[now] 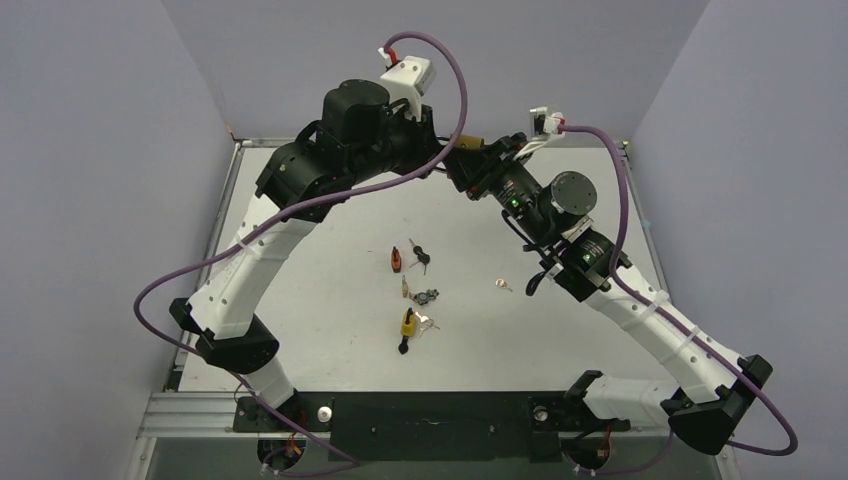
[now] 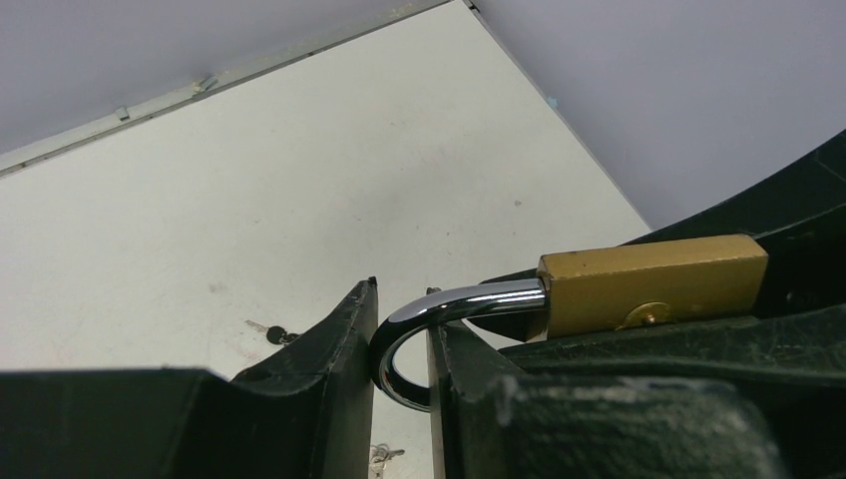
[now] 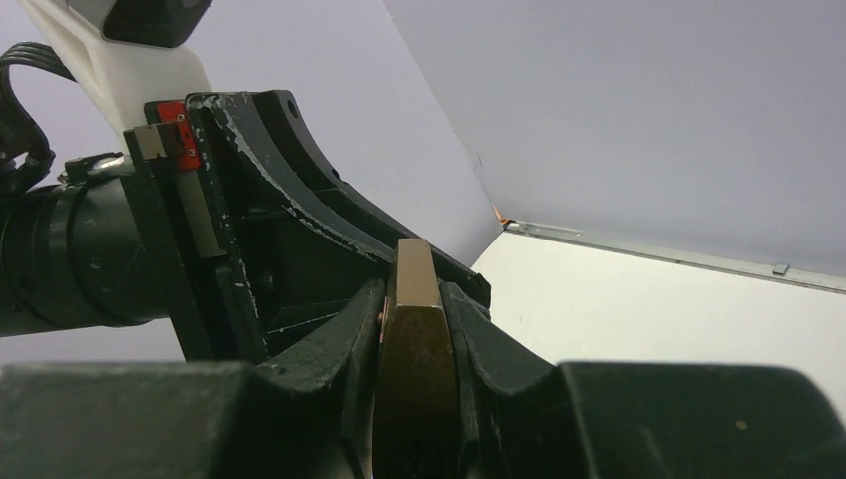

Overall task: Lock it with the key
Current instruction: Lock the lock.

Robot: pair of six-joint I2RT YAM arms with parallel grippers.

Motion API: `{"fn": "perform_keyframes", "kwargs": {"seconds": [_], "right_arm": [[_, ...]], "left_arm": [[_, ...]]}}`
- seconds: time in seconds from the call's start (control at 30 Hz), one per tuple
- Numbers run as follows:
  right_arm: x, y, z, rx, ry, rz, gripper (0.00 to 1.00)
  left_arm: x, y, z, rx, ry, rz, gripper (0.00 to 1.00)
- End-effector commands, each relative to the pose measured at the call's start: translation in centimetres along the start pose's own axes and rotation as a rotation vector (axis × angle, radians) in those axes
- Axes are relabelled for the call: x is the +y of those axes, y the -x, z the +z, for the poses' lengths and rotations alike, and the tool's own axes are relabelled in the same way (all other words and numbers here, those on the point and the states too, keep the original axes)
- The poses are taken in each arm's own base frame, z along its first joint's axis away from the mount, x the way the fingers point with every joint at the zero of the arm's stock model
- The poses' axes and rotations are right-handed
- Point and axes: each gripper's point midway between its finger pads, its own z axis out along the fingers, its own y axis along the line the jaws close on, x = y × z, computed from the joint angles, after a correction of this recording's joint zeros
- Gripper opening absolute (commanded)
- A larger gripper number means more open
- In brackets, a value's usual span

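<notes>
The left gripper [image 2: 401,341] clamps scuffed black jaws on the curved chrome shackle [image 2: 469,299] of a blocky brass padlock [image 2: 653,284], while the right gripper [image 3: 414,311] pinches its smooth body between its jaws.

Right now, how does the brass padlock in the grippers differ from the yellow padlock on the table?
The brass padlock is held aloft, shackle in the left gripper, body in the right gripper; the yellow padlock lies on the table. The brass padlock is dull gold, the yellow padlock bright yellow. Both are padlocks.
</notes>
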Motion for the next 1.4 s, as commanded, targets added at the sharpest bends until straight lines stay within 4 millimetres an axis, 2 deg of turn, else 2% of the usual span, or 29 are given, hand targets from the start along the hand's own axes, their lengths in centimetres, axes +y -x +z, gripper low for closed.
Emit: {"fn": "perform_keyframes", "kwargs": {"seconds": [0.0,0.2,0.3,0.43,0.5,0.57,0.6,0.63,0.67,0.83,0.97,1.03,1.37], "right_arm": [[-6.3,-24.1,-2.1,0.697,-0.130,0.024,0.00],[-6.4,-24.2,-2.0,0.694,-0.133,0.026,0.00],[-6.3,-23.2,-1.9,0.671,-0.132,0.027,0.00],[-6.4,-20.4,-1.9,0.614,-0.127,0.049,0.00],[-6.4,-18.6,-2.0,0.574,-0.119,0.061,0.00],[-6.0,-15.9,-2.4,0.511,-0.099,0.072,0.00],[-6.4,-15.2,-2.5,0.490,-0.106,0.081,0.00],[-6.0,-14.2,-2.8,0.470,-0.088,0.086,0.00],[-6.5,-13.5,-2.9,0.453,-0.098,0.093,0.00],[-6.6,-10.5,-4.1,0.384,-0.091,0.109,0.00],[-7.2,-9.5,-4.9,0.351,-0.115,0.116,0.16],[-7.9,-9.1,-5.3,0.334,-0.139,0.124,0.27],[-11.5,-7.5,-8.0,0.239,-0.248,0.175,0.62]], "left_arm": [[-23.9,3.2,-14.0,-0.117,-1.081,0.038,0.00],[-23.9,3.0,-13.9,-0.109,-1.076,0.043,0.00],[-23.0,2.8,-13.0,-0.118,-1.007,0.056,0.00],[-19.7,2.2,-10.0,-0.123,-0.805,0.053,0.00],[-17.6,2.0,-8.6,-0.124,-0.720,0.028,0.00],[-15.5,1.9,-7.6,-0.134,-0.667,-0.010,0.00],[-14.2,1.7,-6.9,-0.138,-0.645,-0.025,0.00],[-13.6,0.9,-6.5,-0.118,-0.634,-0.046,0.00],[-12.8,1.3,-6.1,-0.137,-0.621,-0.054,0.00],[-11.0,0.3,-4.6,-0.121,-0.571,-0.083,0.00],[-9.8,-0.1,-3.2,-0.114,-0.514,-0.116,0.00],[-9.0,-0.3,-2.2,-0.110,-0.470,-0.141,0.00],[-6.3,-0.4,0.1,-0.146,-0.371,-0.215,0.00]]}}
